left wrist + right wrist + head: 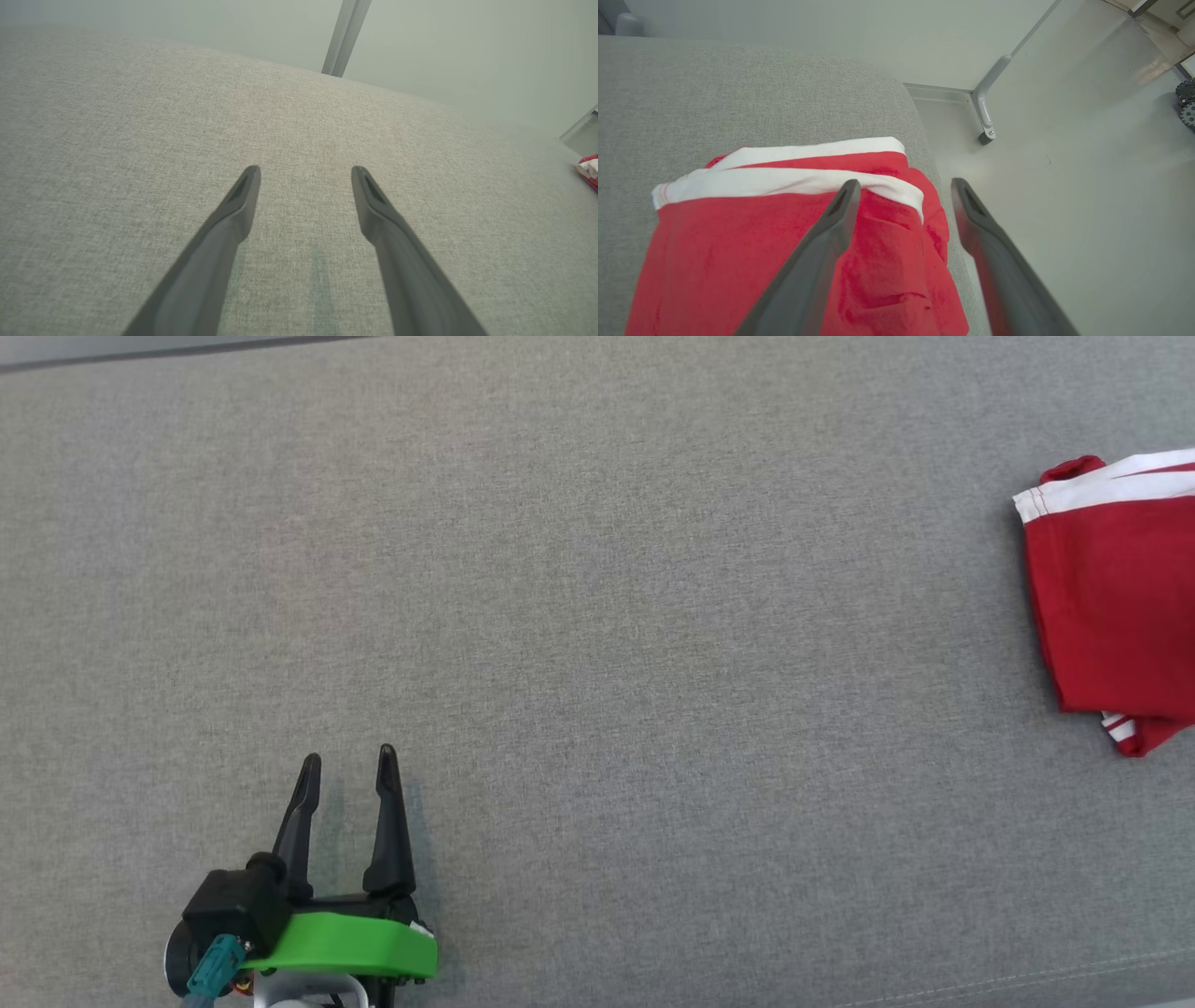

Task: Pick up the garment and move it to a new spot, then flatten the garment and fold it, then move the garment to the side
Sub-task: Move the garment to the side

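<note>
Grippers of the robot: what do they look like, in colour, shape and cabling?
The left gripper has two long black fingers tapering to points, a black block, a bright green cover and a teal cable plug. The right gripper is likewise dark and tapered, with a small recess near each tip.

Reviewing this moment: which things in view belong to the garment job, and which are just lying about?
Part of the job:
red garment
right pincer, open
left pincer, open
grey surface under the garment

Just there:
metal leg
floor
</note>
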